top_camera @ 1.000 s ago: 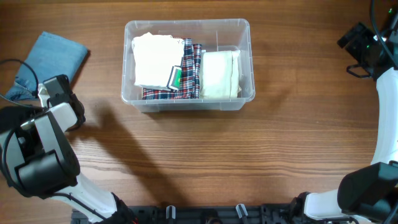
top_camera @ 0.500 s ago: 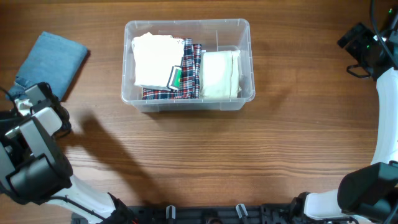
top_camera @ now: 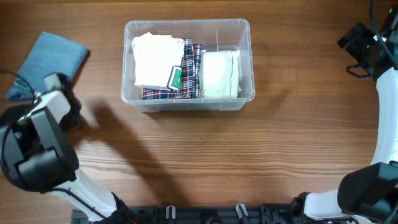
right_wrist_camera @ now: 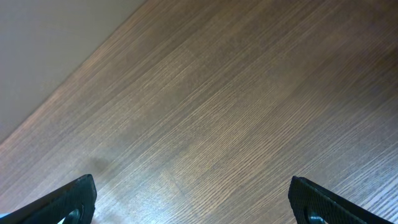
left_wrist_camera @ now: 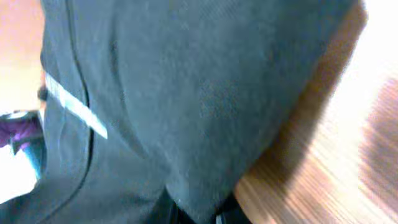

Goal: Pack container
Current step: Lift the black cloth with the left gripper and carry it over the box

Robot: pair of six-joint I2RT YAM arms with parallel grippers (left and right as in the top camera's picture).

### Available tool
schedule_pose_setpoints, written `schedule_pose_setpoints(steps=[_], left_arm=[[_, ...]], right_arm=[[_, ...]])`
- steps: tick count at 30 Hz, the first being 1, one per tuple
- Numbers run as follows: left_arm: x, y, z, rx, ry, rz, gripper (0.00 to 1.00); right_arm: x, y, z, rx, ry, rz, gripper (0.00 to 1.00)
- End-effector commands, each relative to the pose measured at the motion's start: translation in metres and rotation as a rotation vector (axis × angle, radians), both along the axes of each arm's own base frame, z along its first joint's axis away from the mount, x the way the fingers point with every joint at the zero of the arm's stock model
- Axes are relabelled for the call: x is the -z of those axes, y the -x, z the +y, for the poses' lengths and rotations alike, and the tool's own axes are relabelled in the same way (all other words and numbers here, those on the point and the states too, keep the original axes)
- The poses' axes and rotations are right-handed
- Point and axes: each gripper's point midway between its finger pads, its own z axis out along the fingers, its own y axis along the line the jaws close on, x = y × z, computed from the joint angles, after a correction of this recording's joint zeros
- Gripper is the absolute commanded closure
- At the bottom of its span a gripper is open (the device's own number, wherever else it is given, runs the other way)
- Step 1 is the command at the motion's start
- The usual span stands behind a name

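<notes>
The clear container (top_camera: 244, 26) stands at the back middle of the table. It holds a white folded cloth (top_camera: 154, 59), a plaid cloth (top_camera: 191, 70) and a cream folded cloth (top_camera: 221, 73). A folded blue cloth (top_camera: 55, 55) lies at the far left. My left gripper (top_camera: 48, 84) is at that cloth's near edge. In the left wrist view the blue cloth (left_wrist_camera: 186, 93) fills most of the frame, and the left gripper (left_wrist_camera: 199, 214) is shut on a fold of it. My right gripper (right_wrist_camera: 196, 205) hangs open over bare wood at the far right (top_camera: 356, 40).
Brown wooden tabletop (top_camera: 249, 155) runs all around the container. The table's back edge (right_wrist_camera: 56, 87) shows in the right wrist view. A black cable (top_camera: 12, 74) trails by the left arm.
My left gripper went from open to shut on the blue cloth's near edge, and the left arm shifted a little beside it. The right arm has not moved.
</notes>
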Motion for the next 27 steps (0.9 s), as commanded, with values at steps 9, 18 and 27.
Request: schedule_pose_setpoints(steps=[9, 18, 27], left_arm=[[-0.161, -0.114, -0.132, 0.163, 0.649, -0.571, 0.96], [-0.273, -0.087, -0.218, 0.459, 0.725, -0.802, 0.96], [-0.296, -0.125, -0.354, 0.837, 0.683, -0.860, 0.96]], right_arm=[[0.004, 0.001, -0.002, 0.009, 0.007, 0.013, 0.00], [0.004, 0.001, -0.002, 0.009, 0.007, 0.013, 0.00], [0.004, 0.001, -0.002, 0.009, 0.007, 0.013, 0.00]])
